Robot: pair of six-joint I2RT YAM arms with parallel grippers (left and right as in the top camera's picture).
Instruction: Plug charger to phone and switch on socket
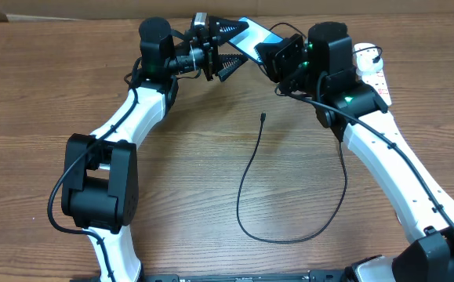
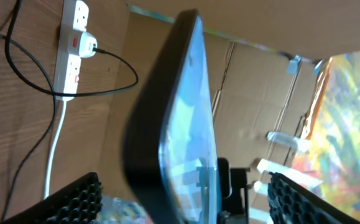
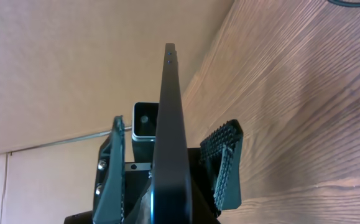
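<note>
The phone (image 1: 250, 35) was held at upper centre, clamped by the right gripper (image 3: 173, 134) while the left gripper (image 1: 228, 48) was spread wide around it; plugging was judged pending, the charger tip (image 1: 263, 117) at mid-frame needing to be picked up.

The right arm (image 1: 383, 153) is overhanging the socket (image 1: 372, 76), crowding the way down to it. The charger (image 1: 238, 202) is looping across mid-table; bare table (image 1: 38, 94) is lying open to its left.
</note>
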